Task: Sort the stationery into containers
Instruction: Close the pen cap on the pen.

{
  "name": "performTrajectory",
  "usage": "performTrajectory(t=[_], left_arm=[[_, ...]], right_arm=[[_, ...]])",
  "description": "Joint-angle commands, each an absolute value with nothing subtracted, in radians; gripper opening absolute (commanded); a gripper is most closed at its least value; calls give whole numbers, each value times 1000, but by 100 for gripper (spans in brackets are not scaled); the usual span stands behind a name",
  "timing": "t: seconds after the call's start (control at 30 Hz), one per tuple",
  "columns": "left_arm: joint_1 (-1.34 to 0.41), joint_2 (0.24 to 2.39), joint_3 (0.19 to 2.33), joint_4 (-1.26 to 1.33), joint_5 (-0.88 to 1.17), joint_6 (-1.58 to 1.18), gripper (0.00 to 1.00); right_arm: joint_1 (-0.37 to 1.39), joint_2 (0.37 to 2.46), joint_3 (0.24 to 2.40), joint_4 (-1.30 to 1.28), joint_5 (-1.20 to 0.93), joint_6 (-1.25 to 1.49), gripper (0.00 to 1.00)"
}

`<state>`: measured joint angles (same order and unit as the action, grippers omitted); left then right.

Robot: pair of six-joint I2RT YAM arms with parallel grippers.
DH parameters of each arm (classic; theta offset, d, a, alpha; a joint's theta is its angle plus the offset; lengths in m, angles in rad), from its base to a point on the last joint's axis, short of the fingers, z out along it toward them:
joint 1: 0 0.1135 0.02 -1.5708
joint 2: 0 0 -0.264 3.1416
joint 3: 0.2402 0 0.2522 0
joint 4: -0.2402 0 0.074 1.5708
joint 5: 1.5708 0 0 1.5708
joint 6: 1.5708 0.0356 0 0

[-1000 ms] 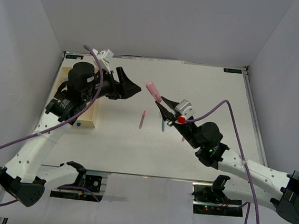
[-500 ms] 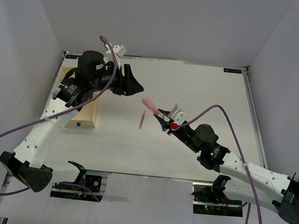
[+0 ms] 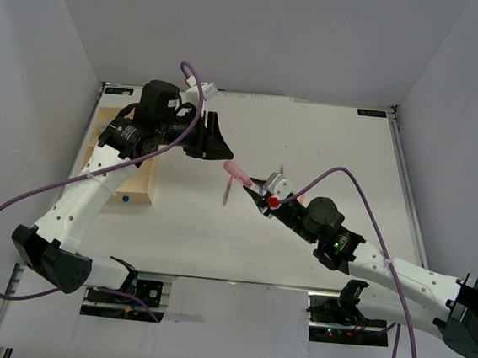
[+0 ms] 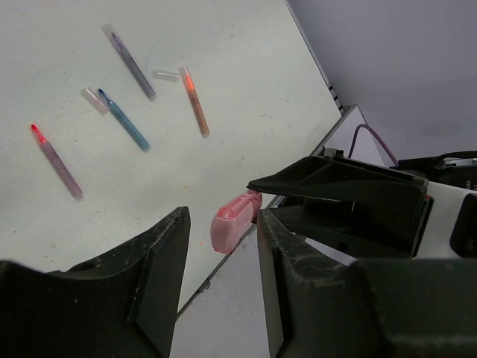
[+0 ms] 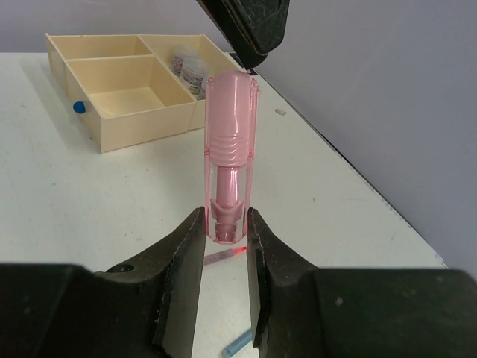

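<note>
My right gripper (image 5: 225, 224) is shut on the base of a clear pink marker (image 5: 231, 149) and holds it up off the table (image 3: 343, 155). In the top view the marker (image 3: 238, 171) points up-left from the right gripper (image 3: 258, 187). My left gripper (image 3: 223, 154) sits at the marker's free end. In the left wrist view that pink end (image 4: 233, 222) lies between the left gripper's (image 4: 222, 218) jaws, near the right-hand finger, with a gap still on the other side. Several pens (image 4: 123, 119) lie loose on the table. The cream tray (image 5: 141, 127) holds grey pots (image 5: 192, 66).
The tray (image 3: 141, 188) stands at the table's left edge, under the left arm, with a small blue knob (image 3: 125, 196) on its near wall. A pink pen (image 3: 227, 192) lies on the table below the held marker. Grey walls close in the table's sides.
My left gripper has swung right and down to the marker's tip and its jaws have narrowed. My right gripper has carried the marker lower.
</note>
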<state>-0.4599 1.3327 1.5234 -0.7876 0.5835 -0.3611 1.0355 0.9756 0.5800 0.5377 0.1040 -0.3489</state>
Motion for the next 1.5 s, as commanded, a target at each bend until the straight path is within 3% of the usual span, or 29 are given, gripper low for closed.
performTrajectory(t=[0.0,0.43,0.67,0.9,1.47], left_arm=[[-457,1319,1566,-825,626,-331,51],[-457,1356,1571,-867,635,-296,50],[-456,1361,1575,-854,658,-298,41],[-457,1353,1555,-854,689,-298,26],[-460,1342,1480,-867,716,-333,27]], right_arm=[[1035,980,634,568,98,-364,12],[1037,982,650,568,89,-374,12],[1037,996,660,572,86,-379,12],[1035,1002,676,586,94,-383,12],[1035,1035,781,661,97,-457,9]])
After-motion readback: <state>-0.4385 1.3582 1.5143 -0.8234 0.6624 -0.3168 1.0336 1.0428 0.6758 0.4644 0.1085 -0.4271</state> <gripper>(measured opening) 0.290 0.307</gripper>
